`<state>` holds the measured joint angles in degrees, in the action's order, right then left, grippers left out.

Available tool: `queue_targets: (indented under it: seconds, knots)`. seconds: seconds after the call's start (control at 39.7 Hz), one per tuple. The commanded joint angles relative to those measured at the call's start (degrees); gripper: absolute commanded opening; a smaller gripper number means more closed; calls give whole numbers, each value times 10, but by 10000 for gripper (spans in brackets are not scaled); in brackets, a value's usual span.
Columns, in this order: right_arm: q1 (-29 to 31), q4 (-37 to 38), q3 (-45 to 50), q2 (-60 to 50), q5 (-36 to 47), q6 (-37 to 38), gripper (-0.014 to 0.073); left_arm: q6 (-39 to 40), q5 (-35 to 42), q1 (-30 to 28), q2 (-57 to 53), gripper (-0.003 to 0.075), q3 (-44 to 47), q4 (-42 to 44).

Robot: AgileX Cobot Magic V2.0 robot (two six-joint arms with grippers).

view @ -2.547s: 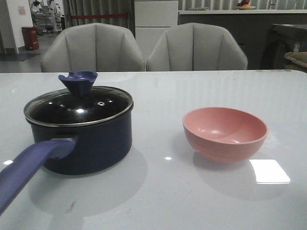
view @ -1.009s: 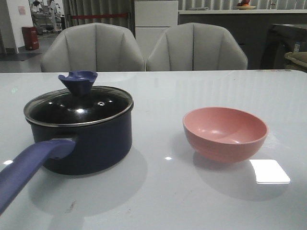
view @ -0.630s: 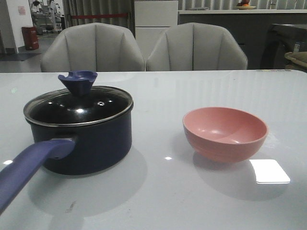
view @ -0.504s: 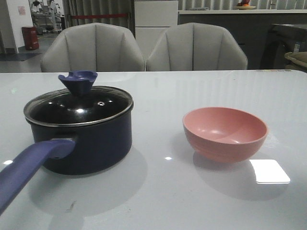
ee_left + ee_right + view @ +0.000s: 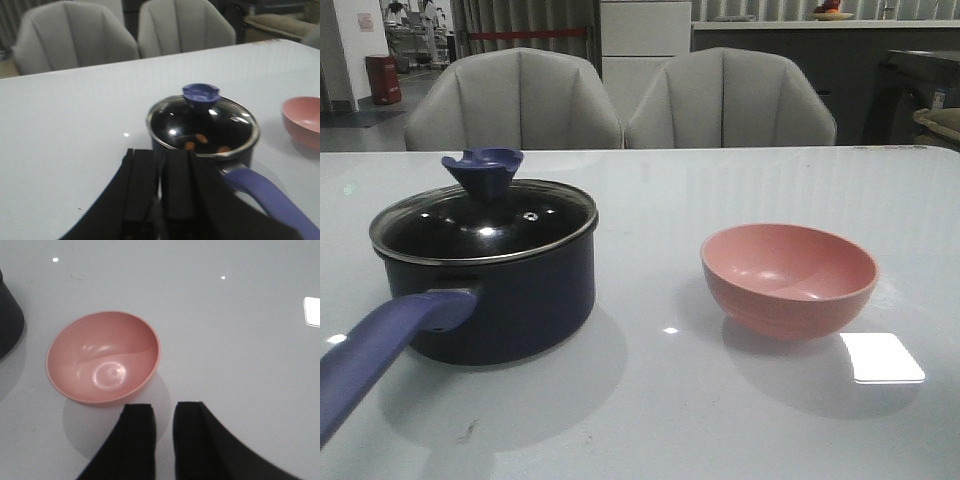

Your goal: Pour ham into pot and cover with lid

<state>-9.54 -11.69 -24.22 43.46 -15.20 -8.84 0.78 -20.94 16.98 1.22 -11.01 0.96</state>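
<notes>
Here, the pot point(image 5: 490, 290) sits lidded near the worktop's left edge, the pink bowl point(image 5: 788, 278) toward the right.

Only the left wrist view shows the ham point(image 5: 201, 138): orange slices under the glass lid point(image 5: 485, 220). The left gripper point(image 5: 159, 192), fingers almost together and holding nothing, hangs beside the pot handle point(image 5: 262, 195). The right gripper point(image 5: 164, 432), slightly parted and empty, hovers by the bowl. No writing is legible.

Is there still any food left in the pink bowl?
No, it's empty. The pink bowl shows only its bare, shiny inside, and orange ham slices show through the lid on the pot.
</notes>
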Motion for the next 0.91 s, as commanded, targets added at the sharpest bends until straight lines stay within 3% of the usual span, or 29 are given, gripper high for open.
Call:
queue_targets:
  seconds: [0.0, 0.08, 0.23, 0.35, 0.88]
  knots:
    - [4, -2, -22, -1, 41, -2, 253, 1, 138, -58, -27, 113, 38, -15]
    - [4, -2, -22, -1, 41, -2, 253, 16, 209, -91, -26, 113, 76, -22]
    - [4, -2, -21, -1, 34, -2, 253, 47, 276, -112, -28, 113, 134, -22]
    - [4, -2, -21, -1, 27, -2, 253, 50, 242, -111, -28, 113, 132, -23]
    - [4, -2, -21, -1, 25, -2, 253, 50, 241, -111, -28, 113, 132, -23]
